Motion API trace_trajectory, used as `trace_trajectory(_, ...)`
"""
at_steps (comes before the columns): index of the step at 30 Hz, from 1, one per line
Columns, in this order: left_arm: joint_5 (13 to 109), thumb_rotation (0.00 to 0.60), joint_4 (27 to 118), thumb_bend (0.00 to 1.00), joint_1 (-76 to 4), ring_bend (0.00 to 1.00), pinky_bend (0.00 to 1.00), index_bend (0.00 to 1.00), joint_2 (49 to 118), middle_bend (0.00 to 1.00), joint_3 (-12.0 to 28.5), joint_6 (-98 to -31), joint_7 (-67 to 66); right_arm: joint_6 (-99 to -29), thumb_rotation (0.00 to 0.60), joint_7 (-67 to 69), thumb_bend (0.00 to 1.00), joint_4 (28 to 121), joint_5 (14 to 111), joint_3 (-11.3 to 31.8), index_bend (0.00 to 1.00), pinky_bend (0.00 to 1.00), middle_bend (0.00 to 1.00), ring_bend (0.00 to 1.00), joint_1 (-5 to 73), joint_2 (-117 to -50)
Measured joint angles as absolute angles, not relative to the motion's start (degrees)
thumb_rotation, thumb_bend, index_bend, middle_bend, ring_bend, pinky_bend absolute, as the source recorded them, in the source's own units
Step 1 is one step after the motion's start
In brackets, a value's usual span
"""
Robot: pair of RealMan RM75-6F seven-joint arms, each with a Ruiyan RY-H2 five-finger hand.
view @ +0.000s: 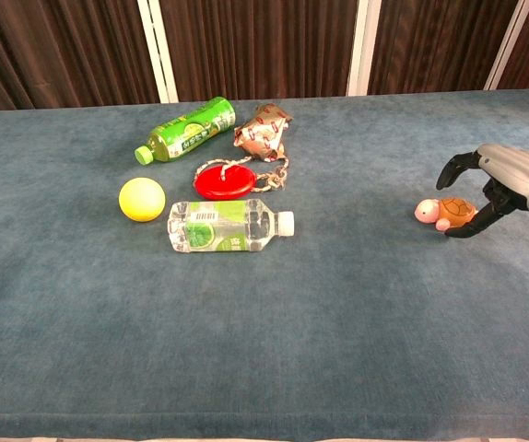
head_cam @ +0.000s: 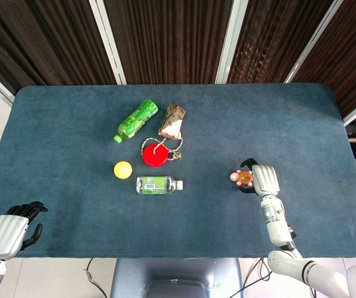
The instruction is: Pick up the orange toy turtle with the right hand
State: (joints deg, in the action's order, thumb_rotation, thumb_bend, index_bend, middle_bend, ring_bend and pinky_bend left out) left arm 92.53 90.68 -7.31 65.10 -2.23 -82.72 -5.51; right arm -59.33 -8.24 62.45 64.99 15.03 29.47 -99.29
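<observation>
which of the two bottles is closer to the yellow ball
The clear water bottle with the white cap, lying on its side just right of the yellow ball. The green bottle lies farther back, beside the brown packet.

robot hand (view: pixel 499 184) open around orange turtle (view: pixel 447 214)

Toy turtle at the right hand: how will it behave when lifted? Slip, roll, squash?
The toy turtle looks small next to the right hand, so probably light. Its rounded shell and head suggest it could twist or slip from a loose fingertip hold. It seems to sit flat on the tablecloth, so rolling looks unlikely. Softness can't be judged.
</observation>
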Motion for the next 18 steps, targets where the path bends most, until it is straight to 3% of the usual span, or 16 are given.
trace_trajectory(11,92.06,0.600,90.67,0.49,-6.73,0.32,0.36,0.35,64.96,0.27,-2.31,-83.21,-5.53,-60.45,0.600,-3.44,0.24,57.65,68.22,14.06,0.58,1.00,0.51,0.99,30.18,-102.24)
trace_trajectory(18,91.18,0.600,90.82,0.49,-6.56,0.32,0.36,0.35,64.60,0.27,-2.04,-83.13,-5.41,-58.38,0.600,-5.11,0.25,56.52,66.77,13.69,0.49,1.00,0.52,0.99,30.34,-102.82)
